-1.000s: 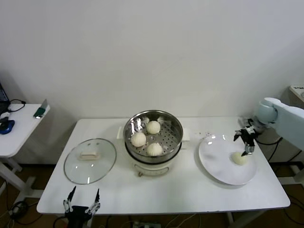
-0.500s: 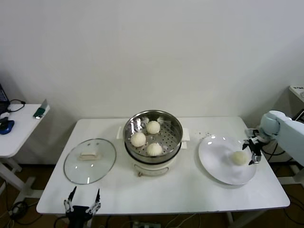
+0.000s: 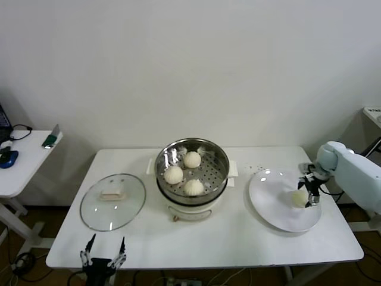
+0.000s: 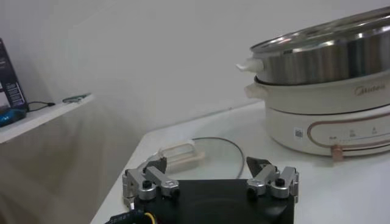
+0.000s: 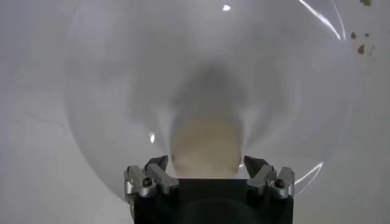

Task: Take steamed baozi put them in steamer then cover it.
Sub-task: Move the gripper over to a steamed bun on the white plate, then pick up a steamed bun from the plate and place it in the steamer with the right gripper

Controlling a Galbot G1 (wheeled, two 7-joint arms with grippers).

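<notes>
Risk lies at the right claw [image 5: 207, 176]: spread wide astride the last cream-white round bun [image 3: 299, 198] on the flat white plate [image 3: 269, 205], gripping nothing, it could squash or roll it. Left claw [image 3: 102, 260] idles open off the bench edge.

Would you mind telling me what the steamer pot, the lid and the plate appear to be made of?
Steamer: polished steel pot, mirror reflections, on what looks like a white plastic base.
Lid: clear glass, the table shows through; cream handle, probably plastic.
Plate: glossy white, likely ceramic or melamine.
</notes>
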